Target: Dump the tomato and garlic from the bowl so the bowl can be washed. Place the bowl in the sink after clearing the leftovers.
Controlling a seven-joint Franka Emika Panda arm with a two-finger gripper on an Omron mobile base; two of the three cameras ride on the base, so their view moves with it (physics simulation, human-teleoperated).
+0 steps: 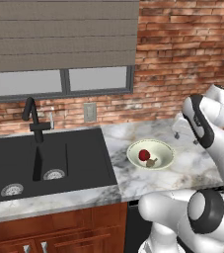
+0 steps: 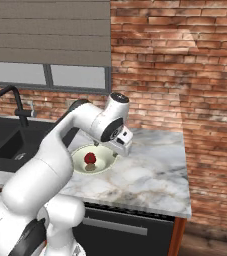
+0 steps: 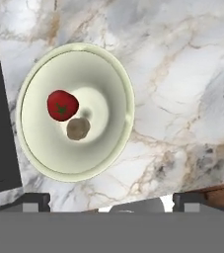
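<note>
Right now your bowl [image 3: 44, 148] sits on the marble counter [image 3: 182, 99] just beside the sink [image 1: 15, 158], with the tomato [image 3: 62, 105] and garlic [image 3: 77, 128] touching inside it. Your gripper [image 3: 111, 200] hangs above, its fingers spread wide and holding nothing.

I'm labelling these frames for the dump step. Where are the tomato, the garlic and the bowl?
tomato [image 3: 62, 105]: hand view, middle of the red ball.
garlic [image 3: 77, 128]: hand view, middle of the tan lump beside the tomato.
bowl [image 3: 119, 81]: hand view, bare inner wall near the rim.
</note>
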